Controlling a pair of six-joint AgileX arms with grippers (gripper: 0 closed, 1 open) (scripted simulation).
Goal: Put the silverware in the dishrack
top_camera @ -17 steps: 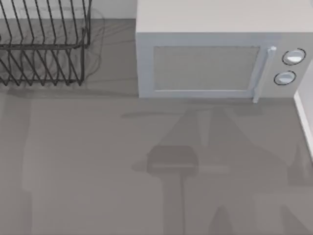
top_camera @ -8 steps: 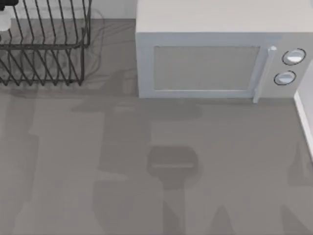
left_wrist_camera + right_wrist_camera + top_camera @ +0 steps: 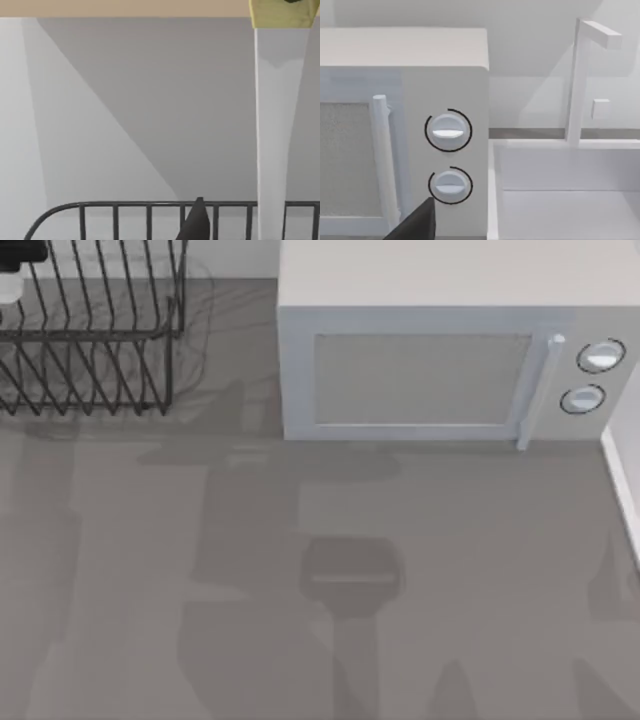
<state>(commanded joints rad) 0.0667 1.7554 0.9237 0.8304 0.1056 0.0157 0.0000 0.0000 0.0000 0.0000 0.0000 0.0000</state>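
Table (image 3: 150,590), grey, takes up most of the top view and carries broad shadows.

Microwave (image 3: 430,360) stands at the back, right of centre, door facing forward. The top view shows its roof and front. The right wrist view gives the front closer: two round knobs (image 3: 448,131), one above the other, beside the upright door handle (image 3: 382,160).

Sink (image 3: 560,200), white, sits just right of the microwave. In the top view it is a pale strip at the right edge; the right wrist view adds its basin and tall tap (image 3: 576,80).

Rack (image 3: 90,340), black wire, stands at the back left, well apart from the microwave. The left wrist view shows its top rail and short bars from the side, low against the wall.

Spoon (image 3: 272,135) hangs upright above the rack's rail in the left wrist view, yellow knob end up.

Left gripper (image 3: 22,250) is at the back left corner over the rack; whether it grips the spoon cannot be told.

Right gripper (image 3: 420,222) faces the microwave's knobs; its opening cannot be told.
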